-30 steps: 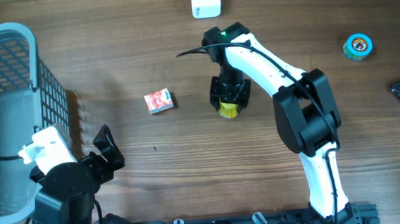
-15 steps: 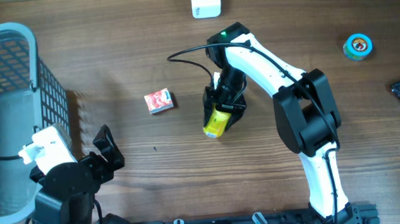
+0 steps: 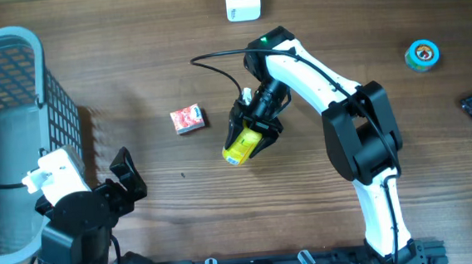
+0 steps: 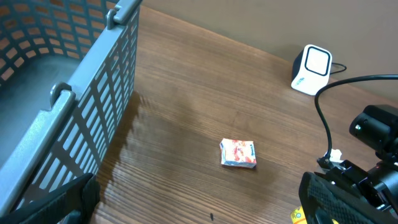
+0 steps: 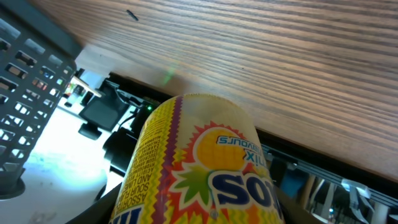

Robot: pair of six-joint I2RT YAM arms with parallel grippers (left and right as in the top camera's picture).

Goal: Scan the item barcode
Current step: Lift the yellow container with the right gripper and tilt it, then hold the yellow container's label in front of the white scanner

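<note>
My right hand (image 3: 251, 133) is clenched on the yellow pack (image 3: 239, 148). The pack is tilted, with its free end pointing lower left. It is over mid-counter (image 3: 131, 64), well below the white scanner (image 3: 243, 0) and right of the small red box (image 3: 188, 119). It is clear of the wood. In the wrist view its printed face (image 5: 199, 168) fills the lower middle of the frame. My left hand (image 3: 128, 184) is released, fingers wide, just beside the basket (image 3: 13, 38). The basket looks empty.
</note>
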